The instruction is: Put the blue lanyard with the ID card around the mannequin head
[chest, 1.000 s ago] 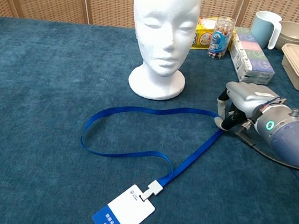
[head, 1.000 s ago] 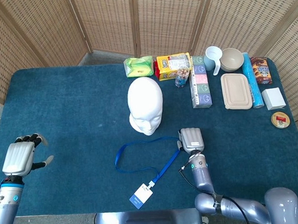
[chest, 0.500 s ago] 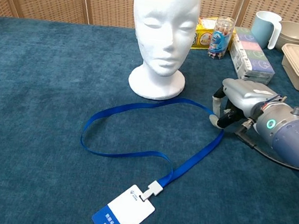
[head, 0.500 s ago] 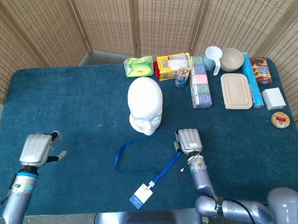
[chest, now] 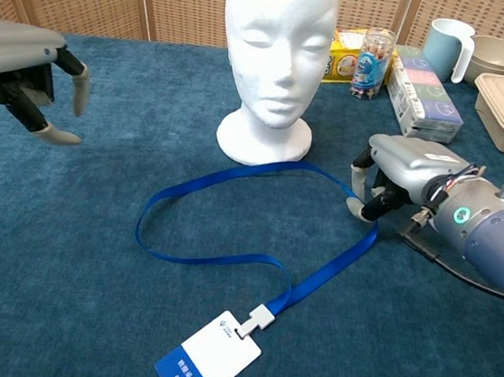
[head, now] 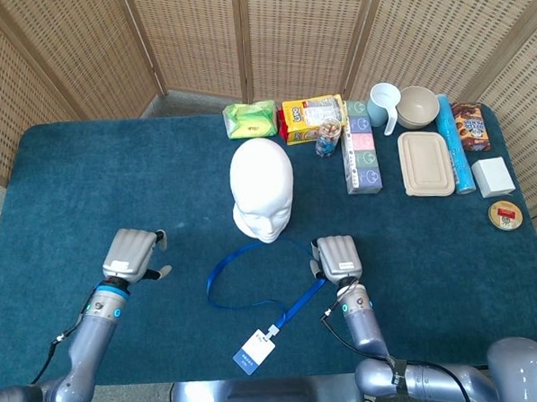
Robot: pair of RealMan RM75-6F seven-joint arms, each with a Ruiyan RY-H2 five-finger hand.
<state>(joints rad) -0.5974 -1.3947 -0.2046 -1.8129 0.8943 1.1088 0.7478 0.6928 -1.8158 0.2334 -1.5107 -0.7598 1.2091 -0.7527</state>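
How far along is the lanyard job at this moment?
Early stage. Done: the right hand pinches the blue lanyard at its right bend, beside the mannequin head. In hand: the left hand hangs open above the cloth left of the loop, holding nothing. Left: most of the loop and the ID card lie flat on the table; nothing is around the head yet.

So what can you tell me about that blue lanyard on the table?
The blue lanyard is a flat ribbon, fabric by the look of it, lying in a loose loop on the dark blue tablecloth in front of the mannequin head. A white clip joins it to the ID card. The right hand pinches its far bend.
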